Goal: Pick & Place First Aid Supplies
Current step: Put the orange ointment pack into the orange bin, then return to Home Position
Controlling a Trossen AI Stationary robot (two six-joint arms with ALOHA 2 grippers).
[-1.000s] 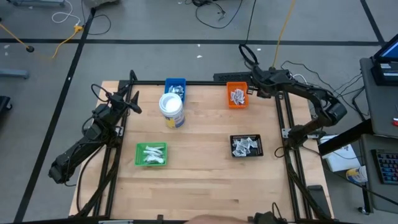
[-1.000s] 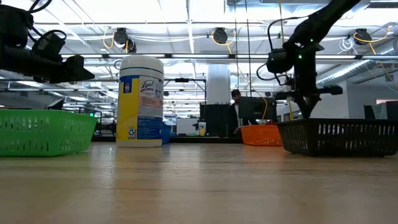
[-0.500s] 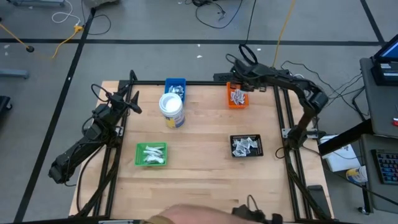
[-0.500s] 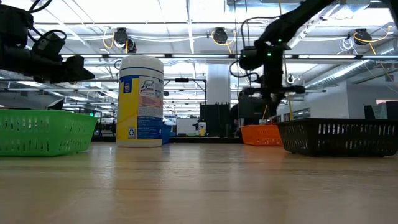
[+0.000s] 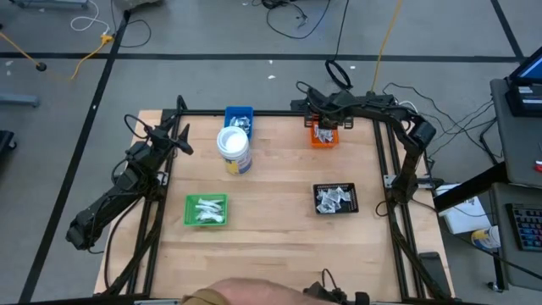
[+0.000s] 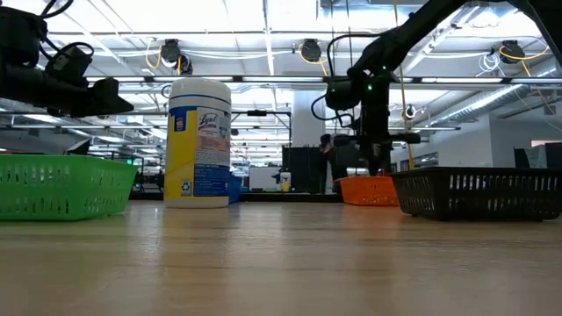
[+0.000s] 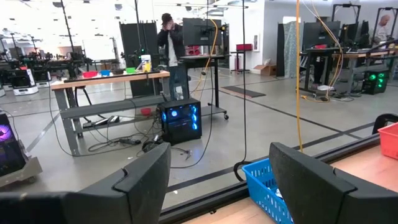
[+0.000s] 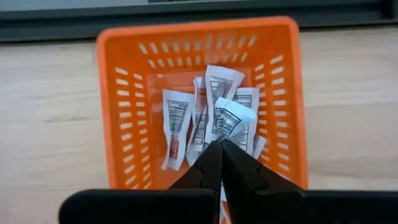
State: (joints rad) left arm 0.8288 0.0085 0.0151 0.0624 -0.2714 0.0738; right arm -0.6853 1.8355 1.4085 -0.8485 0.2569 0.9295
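The right tool [image 8: 220,144] is held above the orange tray [image 8: 118,106] at the far right part of the desk [image 5: 279,237], its 2 fingers pressed together on the corner of a white packet [image 8: 231,118], which is lifted slightly over the others. In the high view the right tool [image 5: 320,119] is seen at the tray's [image 5: 323,141] far edge. The left tool [image 7: 217,180] is held at the far left edge of the desk, off the surface, with its fingers [image 7: 140,177] set apart and nothing between them; beyond them the blue tray [image 7: 267,186] is seen.

On the white tub [image 6: 198,142] the brand "Lysol" can be read above a blue and yellow label; its smaller print cannot be made out. Black print and a small red mark are carried by the packets, but no word can be read.

The first aid supplies are seen as small flat white packets with crimped ends. About 5 lie overlapped in the orange tray [image 8: 199,118]. More are piled in the green tray [image 5: 206,210] at the near left and in the black tray [image 5: 335,198] at the near right. Something white and silvery lies in the blue tray [image 5: 239,119] behind the tub [image 5: 234,148].
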